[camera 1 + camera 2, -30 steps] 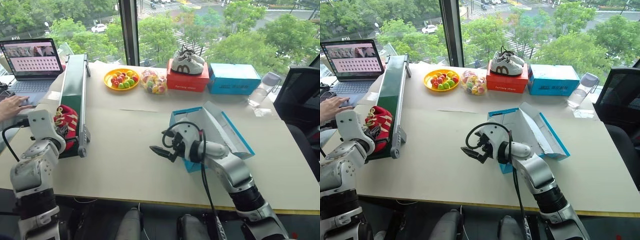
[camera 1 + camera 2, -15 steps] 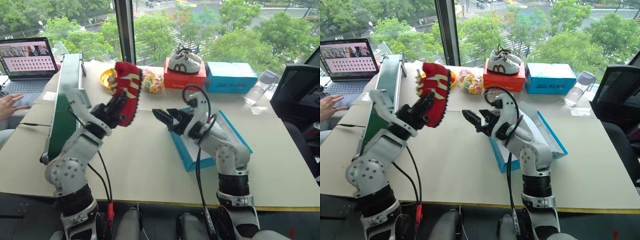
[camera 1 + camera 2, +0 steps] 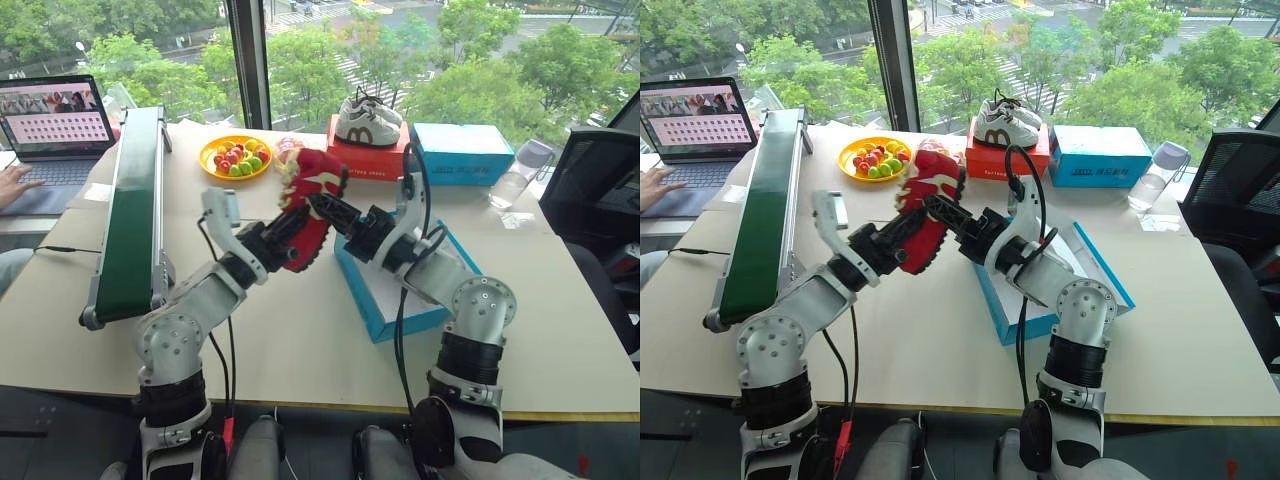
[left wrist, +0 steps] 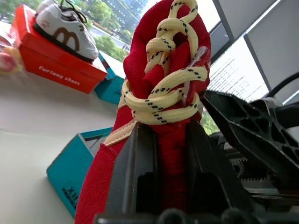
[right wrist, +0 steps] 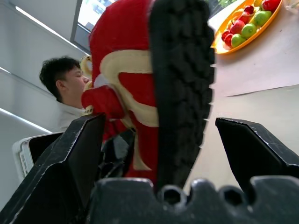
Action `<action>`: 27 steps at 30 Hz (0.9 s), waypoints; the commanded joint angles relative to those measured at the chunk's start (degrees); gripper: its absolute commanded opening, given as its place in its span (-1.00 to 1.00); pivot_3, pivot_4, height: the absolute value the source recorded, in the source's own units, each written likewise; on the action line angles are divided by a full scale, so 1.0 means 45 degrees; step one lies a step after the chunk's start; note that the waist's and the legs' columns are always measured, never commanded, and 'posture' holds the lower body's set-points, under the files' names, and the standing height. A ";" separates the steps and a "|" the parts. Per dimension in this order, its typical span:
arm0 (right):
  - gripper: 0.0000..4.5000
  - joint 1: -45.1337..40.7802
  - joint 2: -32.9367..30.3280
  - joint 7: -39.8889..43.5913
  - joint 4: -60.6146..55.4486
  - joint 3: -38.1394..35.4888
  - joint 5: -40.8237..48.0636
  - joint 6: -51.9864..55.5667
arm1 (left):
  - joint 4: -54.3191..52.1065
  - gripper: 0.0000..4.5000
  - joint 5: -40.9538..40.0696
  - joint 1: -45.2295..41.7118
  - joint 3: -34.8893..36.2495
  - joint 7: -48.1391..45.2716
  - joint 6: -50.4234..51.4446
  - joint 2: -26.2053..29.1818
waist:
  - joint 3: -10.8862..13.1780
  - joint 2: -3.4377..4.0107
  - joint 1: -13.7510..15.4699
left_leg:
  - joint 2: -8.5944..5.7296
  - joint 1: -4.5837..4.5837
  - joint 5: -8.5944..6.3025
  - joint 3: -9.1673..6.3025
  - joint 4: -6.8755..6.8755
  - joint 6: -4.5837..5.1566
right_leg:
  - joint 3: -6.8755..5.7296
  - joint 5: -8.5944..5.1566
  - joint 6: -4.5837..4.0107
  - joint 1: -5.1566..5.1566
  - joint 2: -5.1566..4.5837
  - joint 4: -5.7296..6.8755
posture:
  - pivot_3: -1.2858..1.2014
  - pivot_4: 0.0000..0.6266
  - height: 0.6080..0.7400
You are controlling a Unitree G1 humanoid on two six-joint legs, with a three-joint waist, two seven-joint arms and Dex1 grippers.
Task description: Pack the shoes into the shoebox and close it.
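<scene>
- Left gripper (image 4: 163, 154) closed on one of the red shoes (image 3: 305, 215), pinching the upper just under the cream laces; held in the air at the centre of the frame, sole turned toward the other arm.
- Right gripper (image 5: 156, 135) wide open, one finger on each side of the dark sole, not yet pressing on it; looks like a hand-over from left to right, so that the arm nearer to the box can place the shoe.
- Shoebox (image 3: 375, 300) standing open on the table (image 3: 280, 330), right of centre in the head views, under the right arm; white lid flap tilted back, leaving the inside free for packing.
- Second red shoe: cannot tell where.
- Green conveyor (image 3: 135, 200) along the left side of the frame, no shoe seen on it.
- Red box (image 3: 372, 160) with white sneakers and lighter blue box (image 3: 462, 155) at upper centre, side by side, not part of the job.
- Next step, probably: closing of the right fingers on the sole before any release by the left.
</scene>
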 commanded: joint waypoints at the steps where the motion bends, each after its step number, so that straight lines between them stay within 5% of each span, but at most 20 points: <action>1: 1.00 -0.0408 0.0002 -0.0063 -0.0558 0.0347 0.0657 -0.0262 | -0.0034 -0.76 0.0051 -0.0246 -0.0379 -0.0493 -0.0453 0.0093 | 0.0000 0.0001 -0.0012 | 0.0000 0.0000 0.0000 -0.0001 -0.0002 0.0000 | 0.0001 0.0000 -0.0001 -0.0003 0.0001 0.0000 | 0.03 -0.52 1.00; 7: 1.00 -0.0242 -0.0140 -0.0260 -0.0506 0.0599 0.0261 -0.0838 | -0.0173 -0.76 0.0108 -0.0205 -0.0773 -0.0515 -0.0647 0.0006 | 0.0001 0.0003 -0.0020 | 0.0004 -0.0003 -0.0001 0.0001 -0.0004 0.0002 | 0.0004 -0.0001 -0.0002 -0.0006 0.0004 -0.0002 | 0.03 -0.52 1.00; 19: -0.47 -0.0177 -0.0451 -0.0187 -0.0537 0.1205 -0.0016 -0.1287 | -0.0214 -0.77 0.1481 0.0048 -0.1490 -0.0545 -0.1306 0.0471 | 0.0002 0.0005 -0.0011 | 0.0007 -0.0008 -0.0002 0.0002 -0.0013 0.0002 | 0.0003 -0.0003 -0.0005 -0.0011 0.0006 -0.0016 | 0.03 -0.52 1.00; 26: -0.55 -0.0524 -0.0300 -0.0708 -0.0216 0.0622 0.0201 -0.1874 | -0.0347 0.26 0.2119 0.0370 -0.1988 -0.1046 -0.1640 0.0842 | 0.0004 0.0008 -0.0009 | 0.0010 -0.0010 -0.0003 0.0004 -0.0022 0.0002 | 0.0002 -0.0003 -0.0007 -0.0013 0.0006 -0.0027 | 0.03 -0.52 1.00; 27: -0.55 -0.0763 -0.0540 -0.0832 0.0062 0.0266 0.0165 -0.2077 | -0.0449 0.26 0.2186 0.0509 -0.1978 -0.1193 -0.1668 0.1065 | 0.0004 0.0009 0.0000 | 0.0010 -0.0010 -0.0003 0.0005 -0.0023 0.0001 | 0.0003 -0.0004 -0.0007 -0.0014 0.0006 -0.0028 | 0.03 -0.52 1.00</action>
